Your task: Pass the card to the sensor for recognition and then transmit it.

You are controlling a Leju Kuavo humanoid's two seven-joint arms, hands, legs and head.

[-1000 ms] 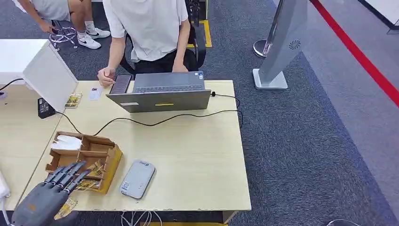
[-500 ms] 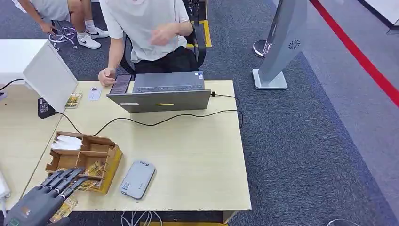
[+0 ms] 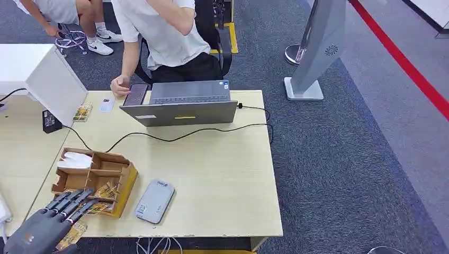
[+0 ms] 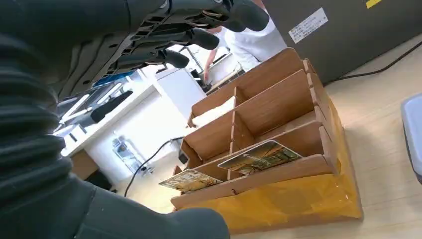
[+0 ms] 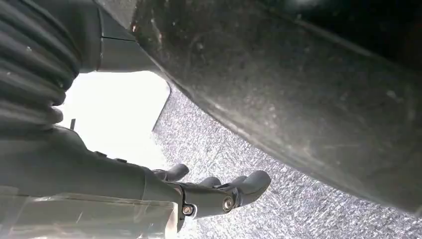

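A wooden card box (image 3: pixel 119 182) with several compartments stands at the table's front left. Picture cards (image 3: pixel 105 191) lie in its near compartments, also seen as the cards (image 4: pixel 259 157) in the left wrist view. My left hand (image 3: pixel 45 226) hovers at the box's near edge with its fingers (image 4: pixel 199 37) stretched out above the box (image 4: pixel 278 107), holding nothing. Another card (image 3: pixel 71 236) lies at the table's front edge, partly hidden under that hand. The grey card sensor (image 3: pixel 154 201) lies flat to the right of the box. My right hand (image 5: pixel 219 191) hangs low over carpet with nothing in it.
A person sits behind an open laptop (image 3: pixel 180 111) at the far edge, one hand beside a phone (image 3: pixel 135 94). A black cable (image 3: pixel 174 137) crosses the table's middle. A white monitor (image 3: pixel 55 84) stands at the back left. Two small cards (image 3: pixel 83 111) lie near it.
My left hand has drawn back a little toward the table's front left corner. The person behind the laptop has lifted an arm off the keyboard.
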